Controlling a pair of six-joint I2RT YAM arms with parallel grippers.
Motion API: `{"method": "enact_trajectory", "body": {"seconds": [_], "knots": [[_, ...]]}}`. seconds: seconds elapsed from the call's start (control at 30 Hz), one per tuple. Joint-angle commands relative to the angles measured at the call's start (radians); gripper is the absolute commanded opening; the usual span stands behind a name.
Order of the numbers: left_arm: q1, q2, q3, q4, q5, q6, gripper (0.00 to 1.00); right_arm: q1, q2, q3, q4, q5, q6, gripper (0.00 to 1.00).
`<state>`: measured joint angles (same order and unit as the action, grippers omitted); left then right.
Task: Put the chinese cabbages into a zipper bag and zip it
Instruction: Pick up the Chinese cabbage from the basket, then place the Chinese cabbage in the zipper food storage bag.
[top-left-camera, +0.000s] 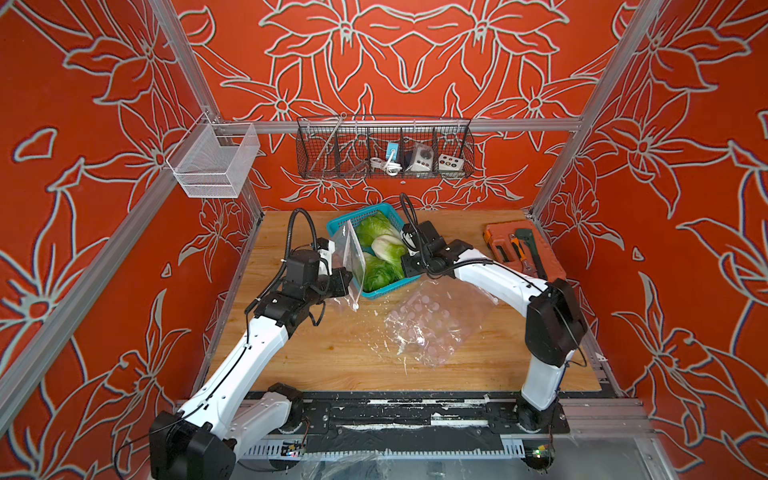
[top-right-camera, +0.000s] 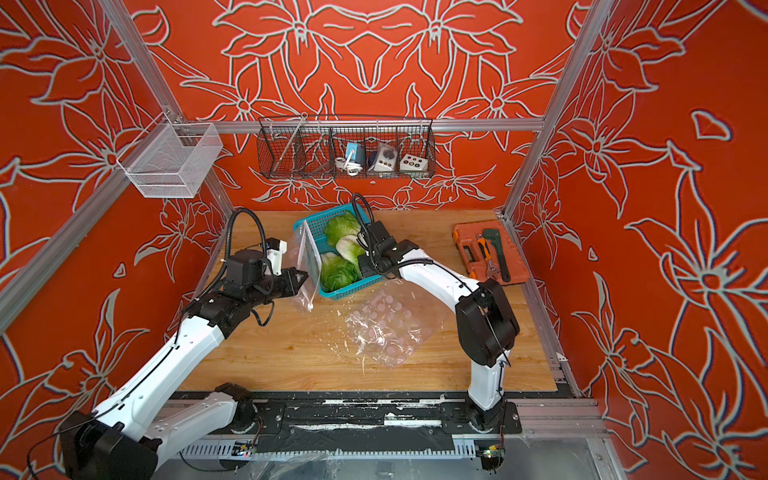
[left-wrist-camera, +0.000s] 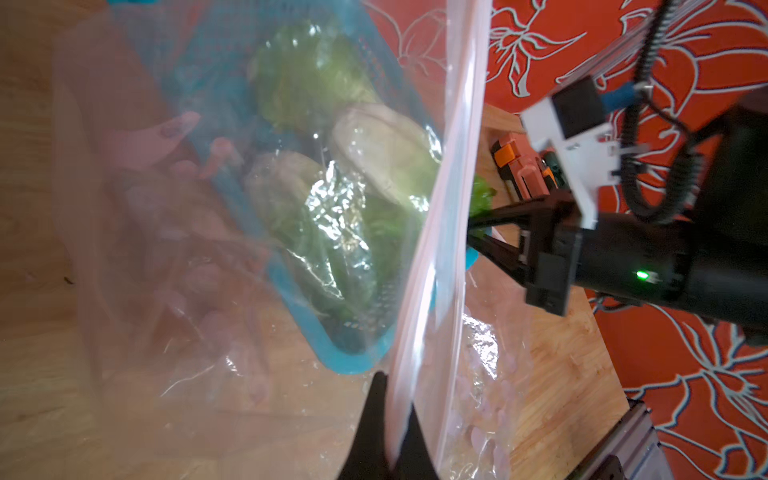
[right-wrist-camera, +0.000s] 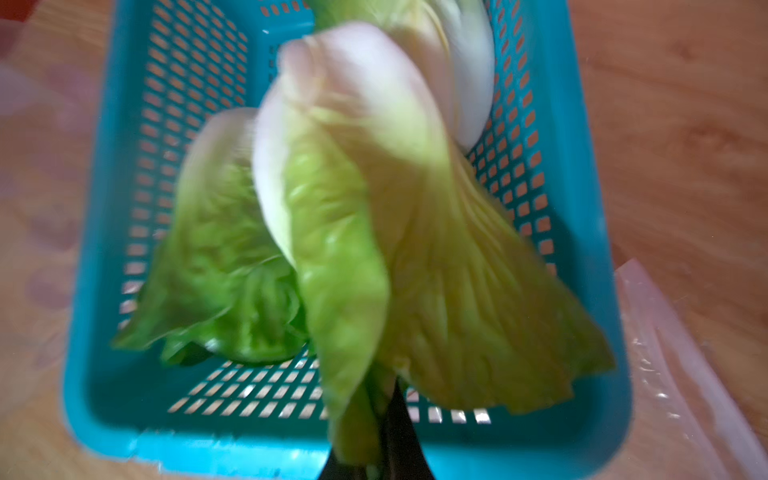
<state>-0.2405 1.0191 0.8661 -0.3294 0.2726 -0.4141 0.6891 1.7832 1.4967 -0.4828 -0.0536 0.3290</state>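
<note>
Right gripper (right-wrist-camera: 388, 419) is clamped on the leafy end of one cabbage (right-wrist-camera: 374, 187), just over two more cabbages (right-wrist-camera: 224, 257) lying in the blue basket (right-wrist-camera: 104, 208) on the desk (top-left-camera: 311, 357). Left gripper (left-wrist-camera: 395, 415) pinches the edge of the zipper bag (top-left-camera: 351, 253), held upright beside the basket.

A pale wooden table (top-left-camera: 311, 353) carries three things. A blue slotted basket (top-left-camera: 388, 289) stands at the far middle, an open orange tool case (top-left-camera: 496, 230) lies at the far right, and a crumpled clear bag with pink dots (top-left-camera: 432, 324) lies flat near the basket, right of centre
</note>
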Motion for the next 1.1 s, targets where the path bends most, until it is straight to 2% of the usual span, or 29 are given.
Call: {"method": "enact_trajectory", "body": {"seconds": [0.0,0.1,0.27,0.4,0.53,0.73,0.87,1.07], "knots": [[0.018,-0.004,0.027,-0.012,-0.015,0.053,0.0,0.003,-0.176,-0.028,0.003,-0.042,-0.038,0.04],[0.019,0.007,0.034,-0.003,-0.04,0.063,0.0,0.004,-0.278,-0.058,-0.069,-0.08,-0.03,0.01],[0.018,0.031,0.042,0.033,-0.003,0.054,0.0,0.052,-0.384,-0.022,-0.227,-0.247,-0.035,0.0],[0.018,0.03,0.045,0.038,0.005,0.053,0.0,0.095,-0.403,0.036,-0.301,-0.377,-0.028,0.0],[0.017,0.017,0.047,0.036,0.017,0.051,0.0,0.122,-0.383,0.031,-0.24,-0.496,0.021,0.0],[0.018,0.004,0.035,0.023,0.049,0.065,0.0,0.124,-0.34,0.025,-0.11,-0.558,0.073,0.0],[0.018,-0.018,0.06,-0.012,0.068,0.106,0.0,0.107,-0.279,0.023,-0.136,-0.539,0.057,0.0],[0.018,-0.022,0.125,-0.081,-0.014,0.223,0.0,0.096,-0.224,0.014,-0.179,-0.479,0.002,0.0]]}}
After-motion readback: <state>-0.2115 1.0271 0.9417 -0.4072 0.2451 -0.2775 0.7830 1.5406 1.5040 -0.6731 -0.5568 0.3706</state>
